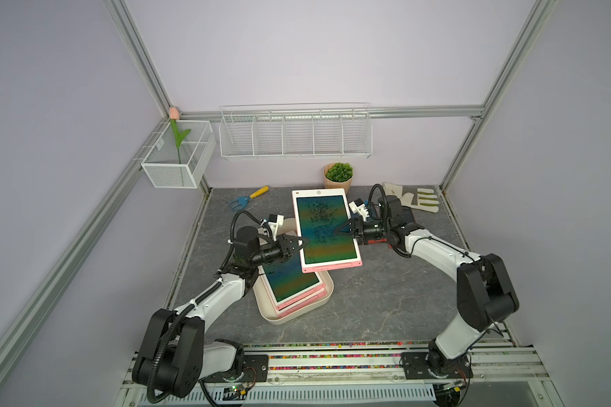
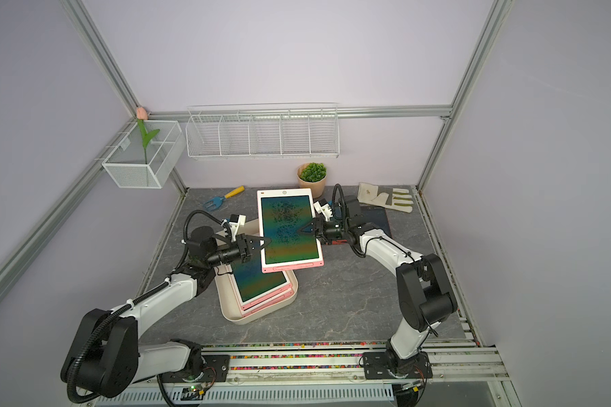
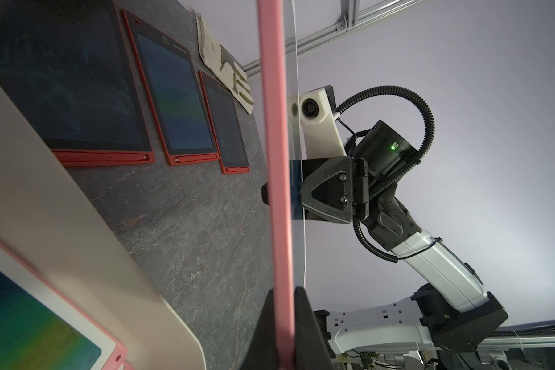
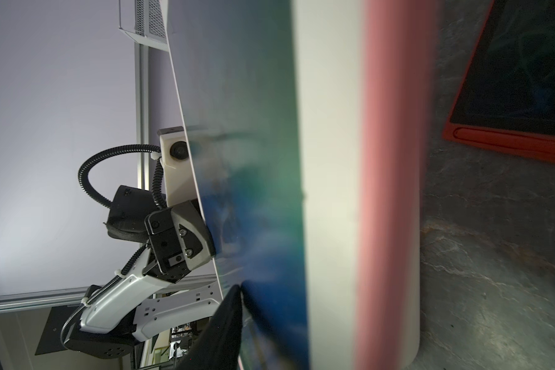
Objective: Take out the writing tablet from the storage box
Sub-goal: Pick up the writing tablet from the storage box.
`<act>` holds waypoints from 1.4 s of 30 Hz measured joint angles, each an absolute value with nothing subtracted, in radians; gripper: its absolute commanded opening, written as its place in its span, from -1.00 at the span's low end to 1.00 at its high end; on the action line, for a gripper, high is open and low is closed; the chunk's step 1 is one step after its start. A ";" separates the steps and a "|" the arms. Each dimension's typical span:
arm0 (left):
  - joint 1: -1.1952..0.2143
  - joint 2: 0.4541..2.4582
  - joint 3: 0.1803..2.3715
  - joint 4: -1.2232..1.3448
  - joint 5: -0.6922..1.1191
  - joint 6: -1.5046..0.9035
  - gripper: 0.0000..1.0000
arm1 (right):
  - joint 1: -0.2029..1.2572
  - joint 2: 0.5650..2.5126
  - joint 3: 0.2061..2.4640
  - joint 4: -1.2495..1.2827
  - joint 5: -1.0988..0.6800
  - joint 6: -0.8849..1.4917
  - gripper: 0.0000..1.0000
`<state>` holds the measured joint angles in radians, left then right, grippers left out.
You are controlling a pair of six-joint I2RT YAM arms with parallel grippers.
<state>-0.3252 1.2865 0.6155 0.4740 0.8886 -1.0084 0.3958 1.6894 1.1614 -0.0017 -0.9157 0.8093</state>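
A pink-framed writing tablet (image 1: 327, 230) (image 2: 290, 230) hangs level above the table, between both arms and over the box's right side. My left gripper (image 1: 303, 243) (image 3: 282, 320) is shut on its left long edge; in the left wrist view both fingers press the pink rim (image 3: 277, 160). My right gripper (image 1: 341, 230) straddles the opposite edge. One finger (image 4: 225, 320) lies by the screen and the other is hidden, so I cannot tell whether it still grips. The cream storage box (image 1: 290, 317) (image 3: 77, 224) lies under my left arm with more pink tablets (image 1: 291, 282) stacked inside.
Red-framed tablets (image 3: 173, 96) lie flat on the table below my right arm. At the back lie a work glove (image 1: 413, 199), a potted plant (image 1: 338, 178) and a blue rake with a yellow handle (image 1: 249, 197). A wire rack (image 1: 295, 135) and a mesh basket (image 1: 177, 155) hang on the walls.
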 measured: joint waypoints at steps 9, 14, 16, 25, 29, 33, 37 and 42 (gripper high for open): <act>-0.369 1.349 0.635 0.485 0.879 -0.991 -1.00 | 0.348 1.680 1.165 -0.121 -0.839 0.756 0.16; -0.412 1.382 0.672 0.485 0.853 -0.987 -1.00 | 0.318 1.663 1.162 -0.161 -0.804 0.732 0.33; -0.431 1.401 0.686 0.484 0.839 -0.986 -1.00 | 0.302 1.650 1.157 -0.189 -0.782 0.717 0.35; -0.506 1.508 0.728 0.480 0.787 -0.989 -1.00 | 0.110 1.524 1.084 -0.281 -0.728 0.663 0.37; -0.545 1.554 0.755 0.481 0.760 -0.997 -1.00 | 0.038 1.481 1.083 -0.335 -0.714 0.624 0.38; -0.618 1.615 0.799 0.492 0.714 -1.022 -1.00 | -0.036 1.422 1.069 -0.388 -0.698 0.591 0.38; -0.735 1.717 0.867 0.544 0.649 -1.070 -1.00 | -0.128 1.343 1.068 -0.448 -0.678 0.560 0.38; -0.858 1.863 0.929 0.632 0.566 -1.153 -1.00 | -0.197 1.249 1.068 -0.508 -0.671 0.535 0.39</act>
<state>-0.8581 1.8626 0.9295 0.6319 0.5663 -1.1526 -0.1974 1.2488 1.0676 -0.5079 -0.6712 0.5346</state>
